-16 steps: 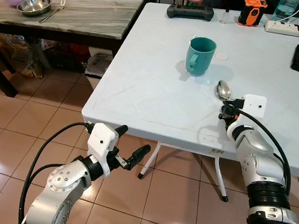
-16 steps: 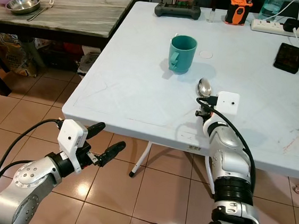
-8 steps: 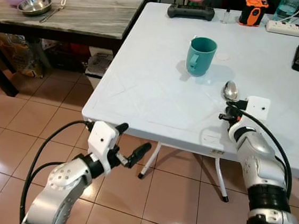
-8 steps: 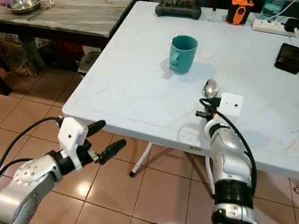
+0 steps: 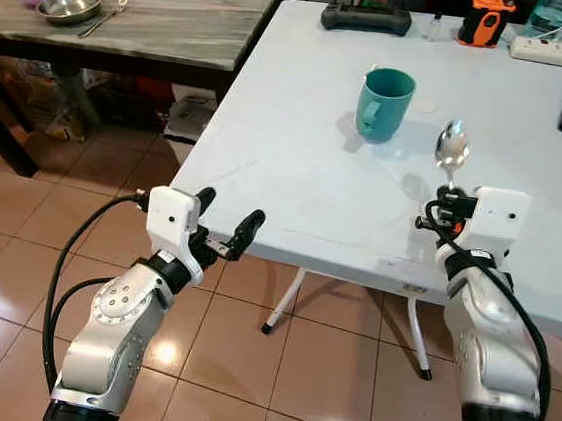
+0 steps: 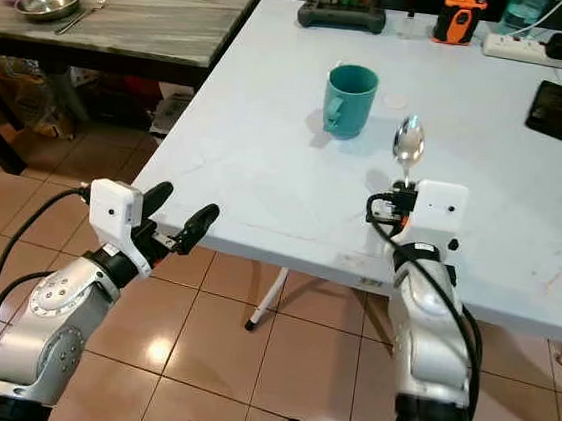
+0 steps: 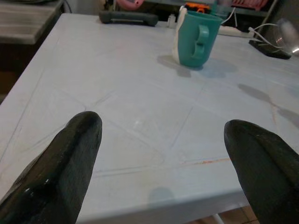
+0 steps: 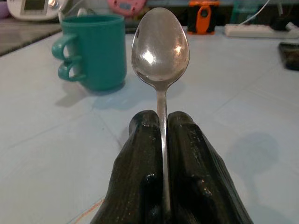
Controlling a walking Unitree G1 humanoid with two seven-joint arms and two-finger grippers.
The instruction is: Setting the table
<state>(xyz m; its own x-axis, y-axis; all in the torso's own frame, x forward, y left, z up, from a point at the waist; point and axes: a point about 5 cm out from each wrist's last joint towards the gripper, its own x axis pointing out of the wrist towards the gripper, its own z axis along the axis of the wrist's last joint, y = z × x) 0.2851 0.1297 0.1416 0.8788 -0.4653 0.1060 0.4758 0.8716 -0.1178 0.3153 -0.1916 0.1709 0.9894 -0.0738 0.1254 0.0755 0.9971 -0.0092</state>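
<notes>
The right gripper [image 8: 161,140] has its jaws clamped on the spoon [image 8: 160,46] handle — bowl pointing ahead, just beside the teal mug [image 5: 384,103], above the white surface [image 5: 297,152]. The left gripper [image 5: 227,227] hovers at the surface's near edge, jaws spread wide.

Uneven indoor lamplight; head views sharp, without motion blur. The cup [image 5: 384,103] casts a soft shadow on the white worktop [image 5: 295,172] toward the robot's left. Glare patches lie on the glossy floor tiles [image 5: 161,351]. In the right wrist view the spoon [image 8: 160,56] bowl carries highlights; the fingers [image 7: 60,170] in the left wrist view are blurred.
</notes>
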